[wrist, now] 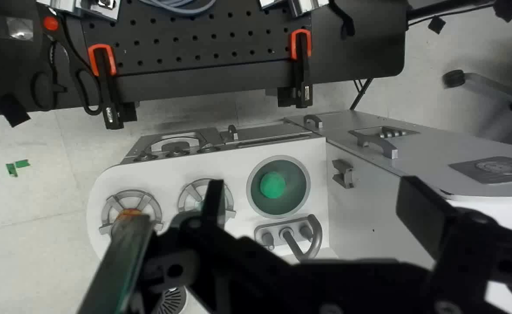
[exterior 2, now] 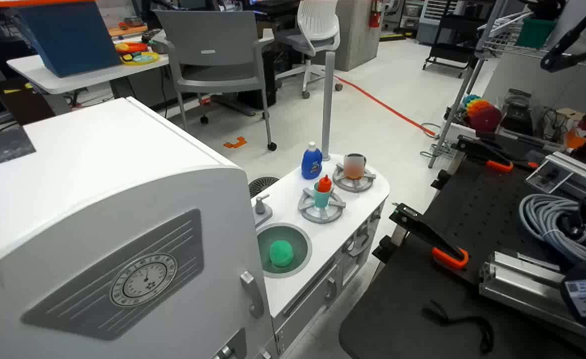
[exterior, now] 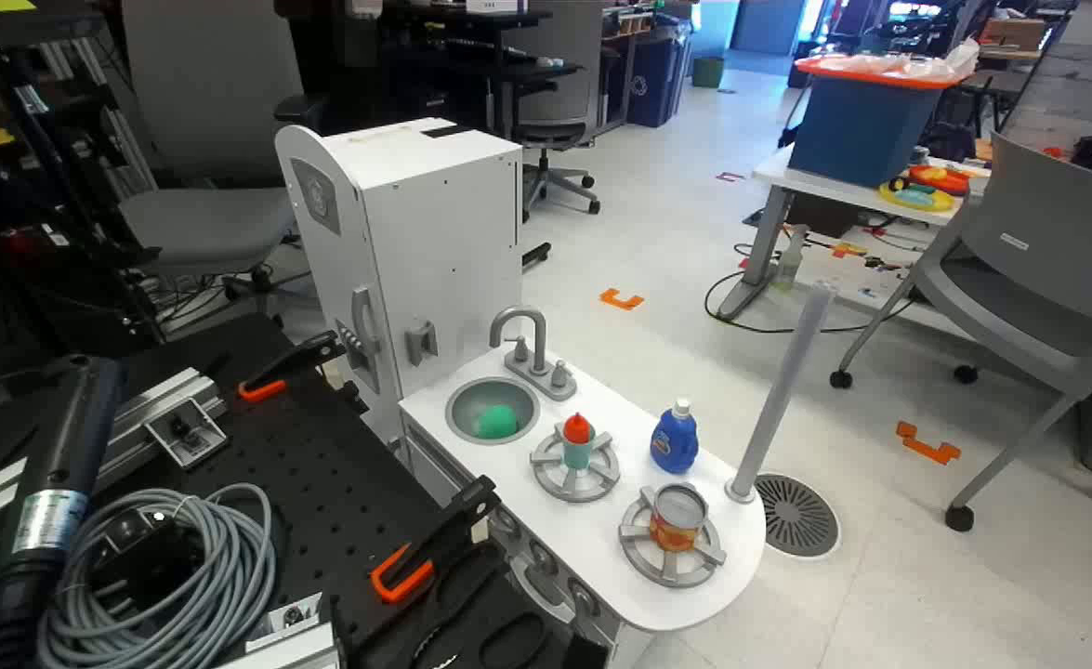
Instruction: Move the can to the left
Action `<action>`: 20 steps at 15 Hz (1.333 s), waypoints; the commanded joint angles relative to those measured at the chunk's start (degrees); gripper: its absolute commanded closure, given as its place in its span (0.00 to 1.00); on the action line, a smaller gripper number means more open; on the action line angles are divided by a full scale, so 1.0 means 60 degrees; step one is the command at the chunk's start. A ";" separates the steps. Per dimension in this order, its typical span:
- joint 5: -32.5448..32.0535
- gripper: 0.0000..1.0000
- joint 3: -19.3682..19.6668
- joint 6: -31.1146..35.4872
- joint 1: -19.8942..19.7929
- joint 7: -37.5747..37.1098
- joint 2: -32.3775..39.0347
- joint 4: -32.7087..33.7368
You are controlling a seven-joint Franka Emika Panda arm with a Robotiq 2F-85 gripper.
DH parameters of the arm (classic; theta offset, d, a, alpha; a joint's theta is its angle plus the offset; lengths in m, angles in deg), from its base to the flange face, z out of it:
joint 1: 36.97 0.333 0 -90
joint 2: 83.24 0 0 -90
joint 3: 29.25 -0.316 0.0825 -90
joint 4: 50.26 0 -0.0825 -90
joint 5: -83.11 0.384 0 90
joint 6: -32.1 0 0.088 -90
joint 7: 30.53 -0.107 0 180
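Above a white toy-kitchen counter [exterior: 592, 539], a Robotiq gripper [wrist: 312, 192] is hovering with its fingers [wrist: 422, 216] spread wide and gripping nothing, probably leaving room for a full-width grasp. The target, judging by its shape an orange-labelled tin can [exterior: 677, 520], is standing upright on a grey toy burner [exterior: 709, 551], apparently posing as a cooking pot. Seen from the fingers, it is sitting well below and outside their gap, beyond the burner-side finger, and is showing only partly in the wrist view. That same finger is masking part of the neighbouring burner [exterior: 572, 483], where a teal cup [exterior: 577, 455] is holding a red nozzle-tipped piece [exterior: 578, 429] upright. Between the fingers, well beneath, the sink [wrist: 293, 198] is cradling a green rounded piece [wrist: 272, 185], whether ball or upturned bowl being unclear. A blue detergent bottle [exterior: 674, 441] is standing directly on the counter, seemingly steady enough unaided. With the leftward move apparently awaiting its first grasp, the fingers are likely needing to shift toward the burner side, then descend around the tin can without brushing the grey post [exterior: 779, 400] near it.
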 commanded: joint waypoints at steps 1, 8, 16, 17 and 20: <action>0.0036 0.00 -0.0082 -0.0024 -0.0093 0.0035 0.0004 0.0024; 0.0036 0.00 -0.0082 -0.0024 -0.0093 0.0035 0.0004 0.0040; -0.0123 0.00 -0.0169 0.0238 -0.0262 -0.0437 0.0755 0.0383; -0.0190 0.00 -0.0187 0.0385 -0.0332 -0.0599 0.1068 0.0529; -0.0558 0.00 -0.0198 0.1118 -0.0555 -0.1128 0.2594 0.1193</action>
